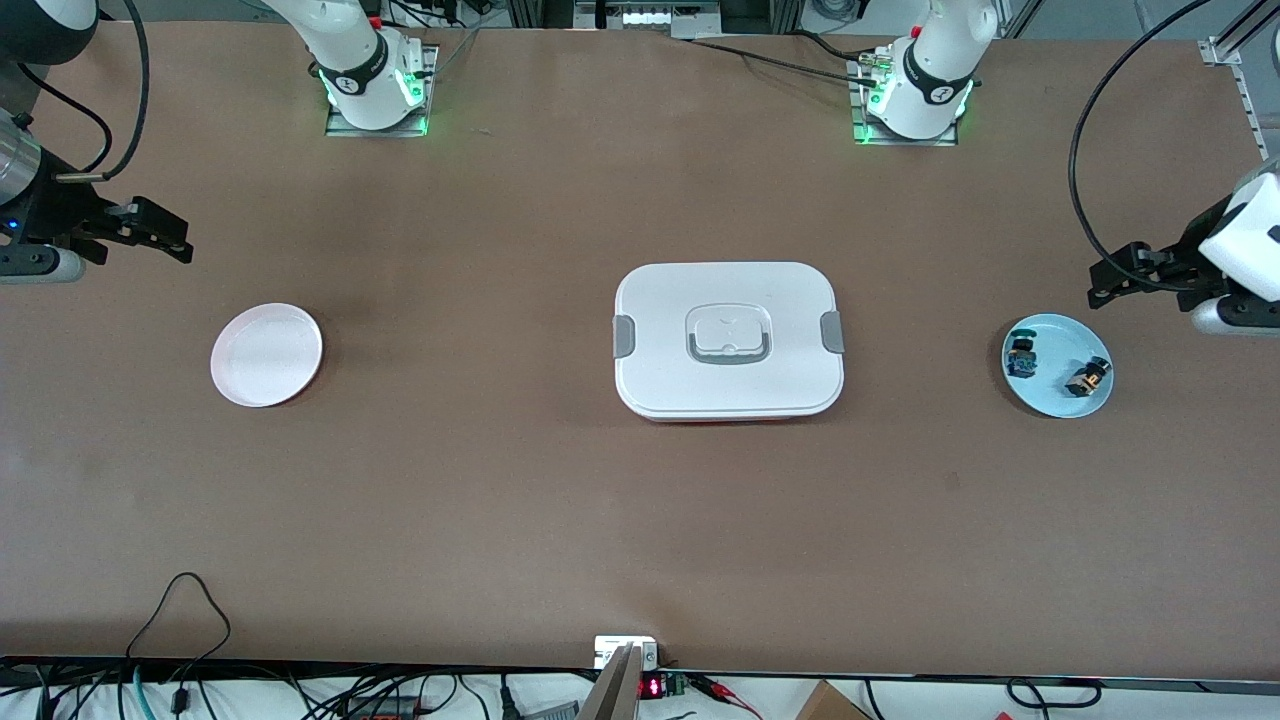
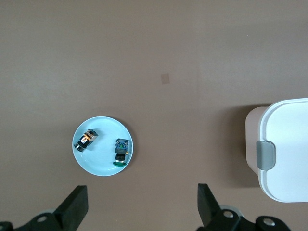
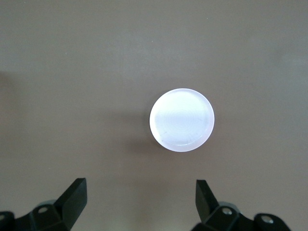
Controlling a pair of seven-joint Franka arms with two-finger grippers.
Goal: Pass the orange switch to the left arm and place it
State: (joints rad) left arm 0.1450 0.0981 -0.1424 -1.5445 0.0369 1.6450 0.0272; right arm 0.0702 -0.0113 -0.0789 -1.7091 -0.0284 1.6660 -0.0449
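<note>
Currently I see orange switch (image 1: 1087, 377) lying in blue plate (image 1: 1056, 400) beside green-topped switch (image 1: 1021, 357), toward left arm's end. Left gripper (image 1: 1118, 280) hangs above table near plate, fingers apart. Right gripper (image 1: 160, 232) near pink plate (image 1: 266, 355), fingers apart. Box (image 1: 728, 340) sits between plates.

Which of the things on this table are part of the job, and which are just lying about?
Part of the job:
- orange switch, on the blue plate
- box, mid-table, to be avoided
- left gripper, open, above the table near the blue plate
- right gripper, open, above the table near the pink plate, probably the destination

Lying about:
- green-topped switch, on the blue plate
</note>
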